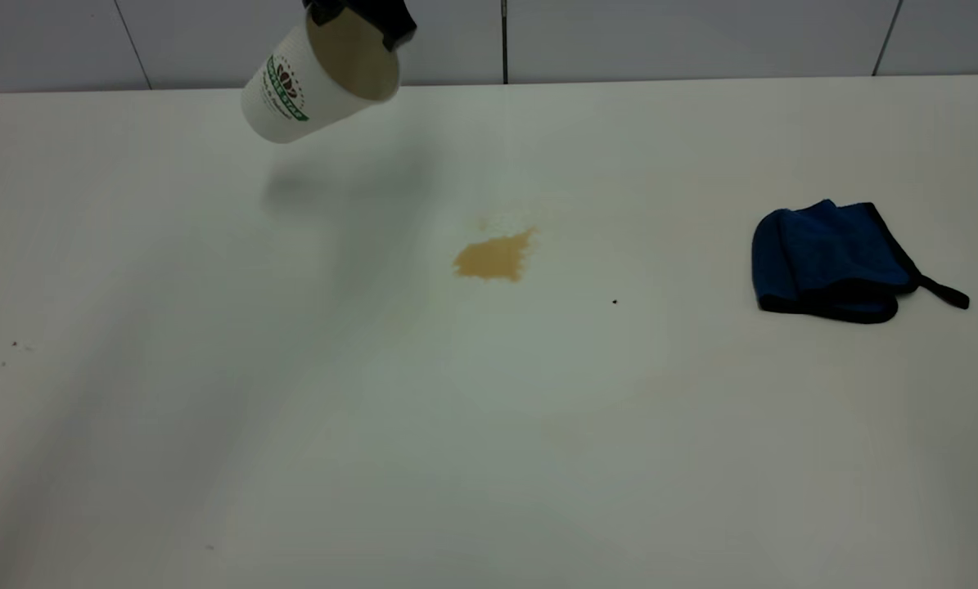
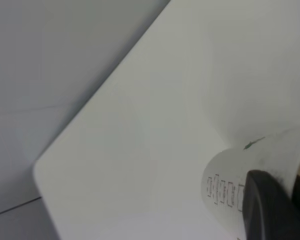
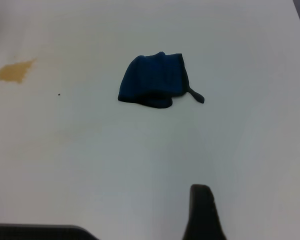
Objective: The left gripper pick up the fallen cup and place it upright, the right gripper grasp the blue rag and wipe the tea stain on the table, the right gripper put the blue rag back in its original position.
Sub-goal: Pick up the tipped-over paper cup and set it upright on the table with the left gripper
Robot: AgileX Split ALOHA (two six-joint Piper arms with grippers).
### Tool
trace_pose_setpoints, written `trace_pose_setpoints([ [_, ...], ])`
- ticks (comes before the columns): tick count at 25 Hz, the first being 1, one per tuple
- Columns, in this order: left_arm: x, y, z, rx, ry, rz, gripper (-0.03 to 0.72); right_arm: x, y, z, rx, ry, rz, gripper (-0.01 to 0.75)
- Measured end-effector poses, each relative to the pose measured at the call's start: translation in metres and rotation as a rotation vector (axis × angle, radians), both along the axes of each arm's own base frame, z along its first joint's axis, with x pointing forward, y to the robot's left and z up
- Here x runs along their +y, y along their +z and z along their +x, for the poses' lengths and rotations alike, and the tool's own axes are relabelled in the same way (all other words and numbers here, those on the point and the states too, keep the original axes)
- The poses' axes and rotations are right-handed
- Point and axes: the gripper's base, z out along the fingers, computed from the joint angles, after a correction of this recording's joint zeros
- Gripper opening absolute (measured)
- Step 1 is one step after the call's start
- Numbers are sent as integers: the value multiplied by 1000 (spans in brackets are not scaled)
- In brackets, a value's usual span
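My left gripper [image 1: 364, 16] is shut on the rim of the white paper cup [image 1: 308, 82] and holds it tilted in the air above the far left of the table [image 1: 489, 442], mouth towards the camera. In the left wrist view one black finger [image 2: 270, 210] presses the cup's wall [image 2: 222, 187]. The tan tea stain [image 1: 493, 258] lies mid-table. The folded blue rag [image 1: 832, 258] lies flat at the right. My right gripper [image 3: 140, 217] is outside the exterior view; in its wrist view it hovers open, well short of the rag [image 3: 152, 80], with the stain [image 3: 14, 71] farther off.
The table's far edge meets a grey panelled wall [image 1: 619, 37]. A rounded table corner [image 2: 40, 170] shows in the left wrist view. Tiny dark specks [image 1: 615, 302] dot the tabletop.
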Motion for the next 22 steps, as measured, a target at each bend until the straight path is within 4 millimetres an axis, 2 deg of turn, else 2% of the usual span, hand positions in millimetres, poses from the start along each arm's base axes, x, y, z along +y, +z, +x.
trace_pose_setpoints([
  [2,14,4,5,43,24,-112,14,0,0,0,0,0,0,563],
  [6,41,-1,14,163,38,-344,14,0,0,0,0,0,0,563],
  [11,59,0,22,242,-41,-618,14,0,0,0,0,0,0,563],
  [15,70,-4,29,239,-91,-740,14,0,0,0,0,0,0,563],
  [22,81,-40,36,270,-83,-807,14,0,0,0,0,0,0,563],
])
